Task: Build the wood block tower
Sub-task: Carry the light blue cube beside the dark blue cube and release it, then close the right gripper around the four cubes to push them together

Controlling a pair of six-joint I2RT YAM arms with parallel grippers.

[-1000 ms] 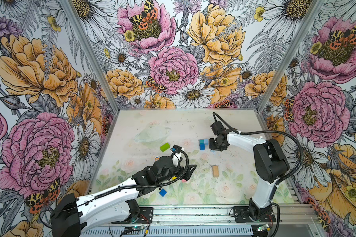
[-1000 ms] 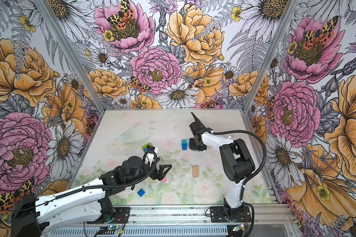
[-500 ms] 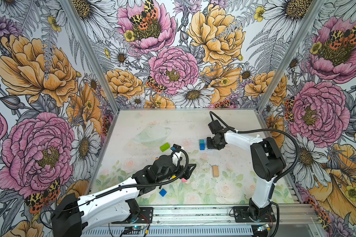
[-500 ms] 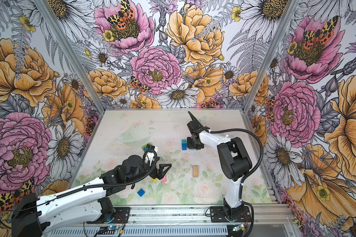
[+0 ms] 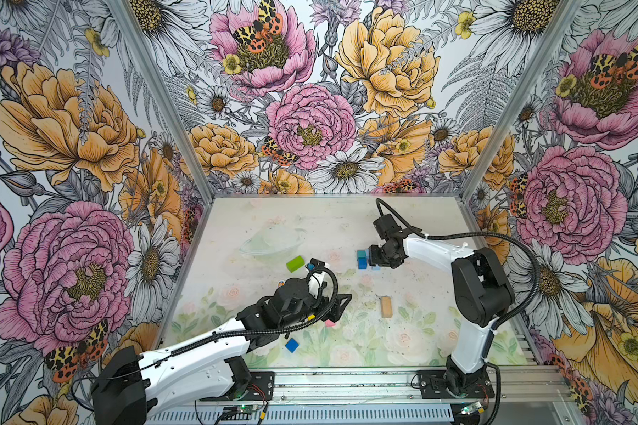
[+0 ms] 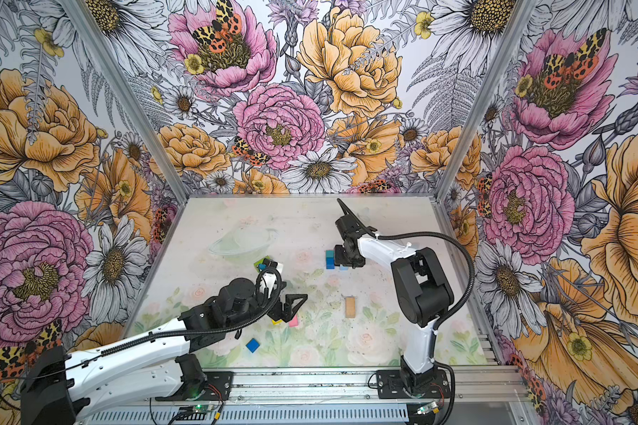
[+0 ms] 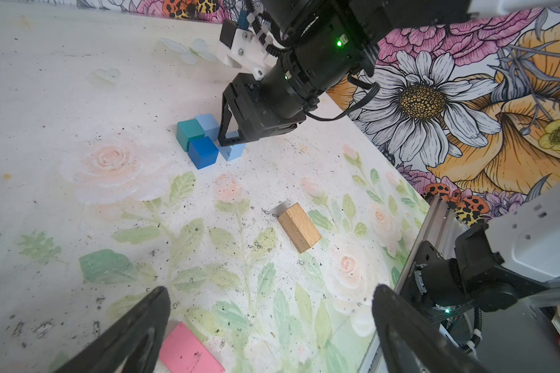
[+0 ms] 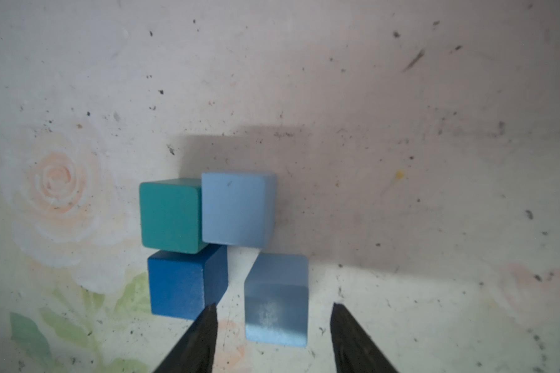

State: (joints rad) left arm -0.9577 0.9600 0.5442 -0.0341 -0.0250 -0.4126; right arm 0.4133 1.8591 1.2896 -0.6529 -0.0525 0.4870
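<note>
Clustering right of centre on the tabletop (image 5: 439, 342), teal cube (image 8: 170, 214), dark blue cube (image 8: 181, 284) and rear light blue cube (image 8: 236, 206) sit packed together. Right gripper (image 8: 274, 310) jaws stand apart, flanking the lone light blue cube (image 8: 277, 281) without touching. Left gripper (image 7: 272, 290) jaws gape near the pink brick (image 7: 188, 352). Green brick (image 5: 295, 263) lies outside the clear bowl (image 5: 271, 241), just beside it.

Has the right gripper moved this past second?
Yes: in a top view the right gripper shifted slightly left, nearer the cubes, against the unmoved tan brick.

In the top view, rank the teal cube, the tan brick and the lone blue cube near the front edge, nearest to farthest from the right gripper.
1. teal cube, just left of the right gripper.
2. tan brick, toward the front.
3. lone blue cube, near the front edge, left of centre.
</note>
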